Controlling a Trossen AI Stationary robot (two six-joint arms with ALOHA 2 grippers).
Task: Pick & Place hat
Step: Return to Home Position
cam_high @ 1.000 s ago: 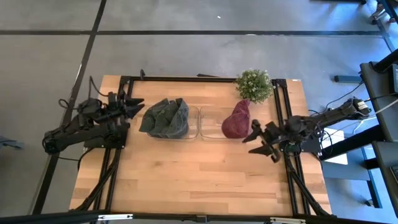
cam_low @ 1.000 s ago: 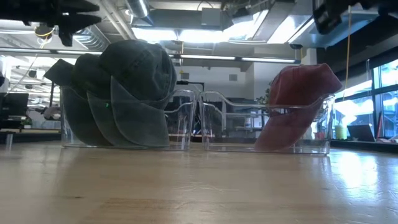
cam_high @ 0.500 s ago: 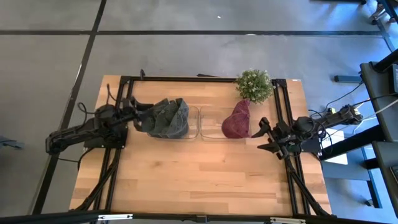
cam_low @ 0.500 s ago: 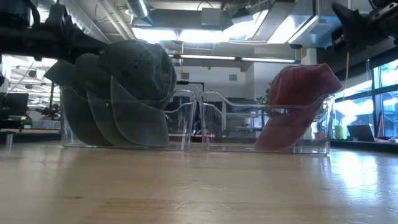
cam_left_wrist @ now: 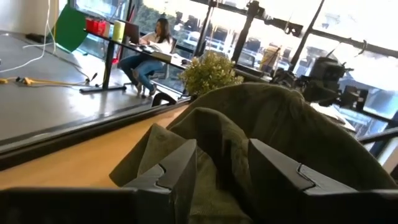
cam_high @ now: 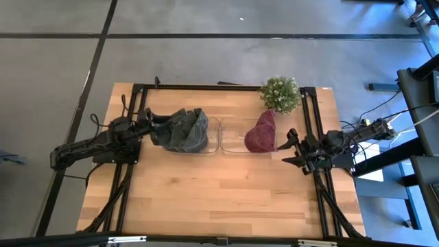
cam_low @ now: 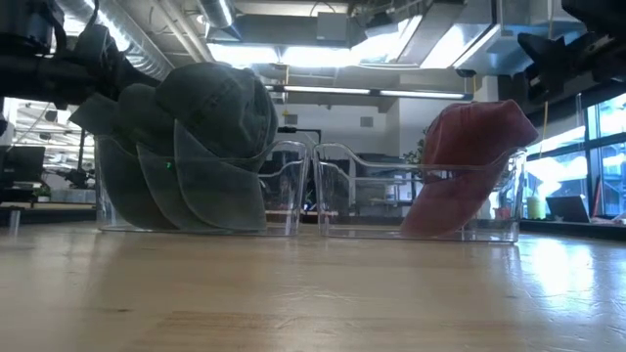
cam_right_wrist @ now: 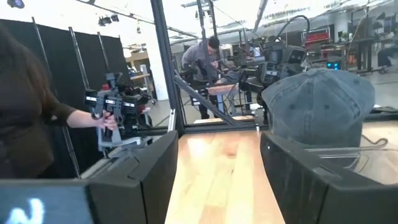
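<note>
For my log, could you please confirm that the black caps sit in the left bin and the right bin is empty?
Not quite: the right bin is not empty but holds a red cap, as the low view shows. The black caps do sit in the left bin.

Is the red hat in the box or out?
In. The maroon cap sits inside the right clear bin, poking above its rim.

Wooden table (cam_high: 206,185), left bin (cam_high: 214,138), right bin (cam_high: 233,138), plant (cam_high: 280,94)
</note>
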